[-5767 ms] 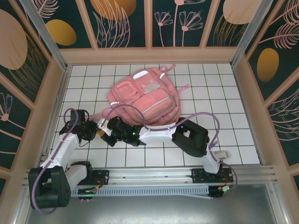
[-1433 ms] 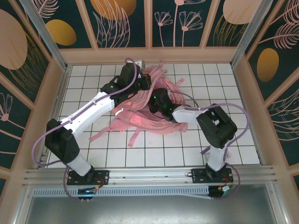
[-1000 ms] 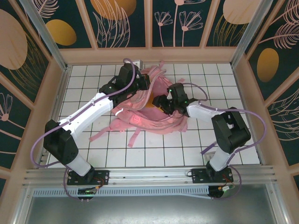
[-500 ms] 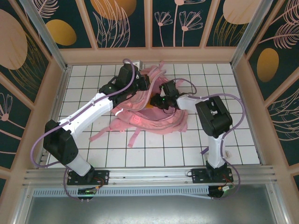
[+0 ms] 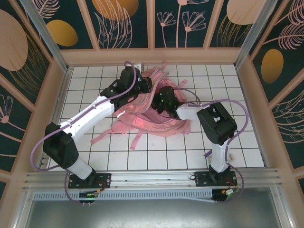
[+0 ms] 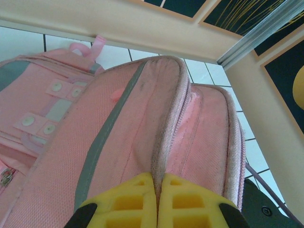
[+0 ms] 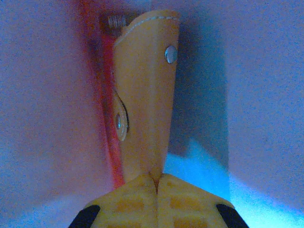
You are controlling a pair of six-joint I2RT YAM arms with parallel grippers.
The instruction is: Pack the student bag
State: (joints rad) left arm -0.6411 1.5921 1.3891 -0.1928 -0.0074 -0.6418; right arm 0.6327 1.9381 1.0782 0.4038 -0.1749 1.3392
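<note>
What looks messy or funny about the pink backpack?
The student bag lies crumpled and tilted, its loose straps splayed over the tiles. The left gripper pinches a fold of it, and the right gripper, apparently inside it, pinches a tan riveted pouch.

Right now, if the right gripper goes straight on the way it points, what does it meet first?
The tan riveted flap pinched in the right gripper; beyond it, probably the student bag's lining, though depth is unclear.
</note>
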